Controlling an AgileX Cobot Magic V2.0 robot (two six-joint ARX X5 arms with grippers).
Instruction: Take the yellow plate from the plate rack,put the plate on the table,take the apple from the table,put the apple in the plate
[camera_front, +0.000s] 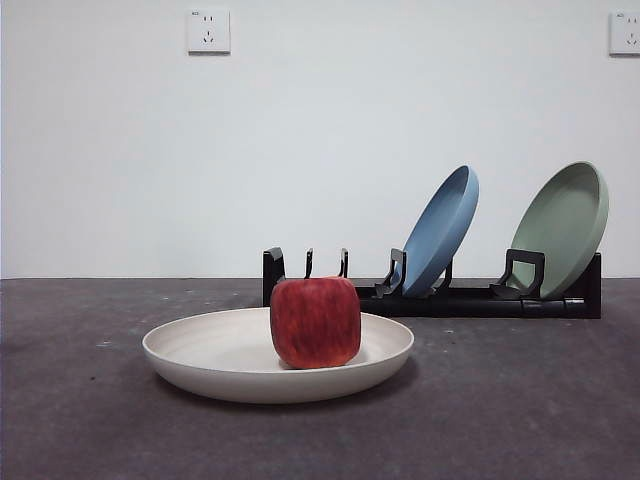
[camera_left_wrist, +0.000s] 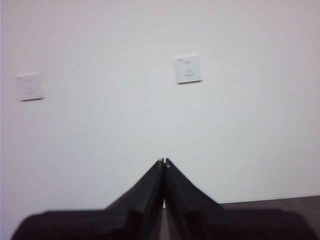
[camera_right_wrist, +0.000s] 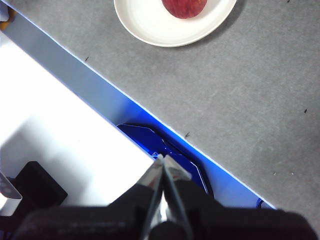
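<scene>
You see the plate lying flat on the table, left of centre in the front view. The apple sits in the plate, toward its right side. Behind the plate, extending to the right, the rack stands on the table. Its left slots are unoccupied. A second plate leans in a middle slot; a third plate leans at the right end. Both tilt to the right. Behind the table stands the wall, which carries two sockets
</scene>
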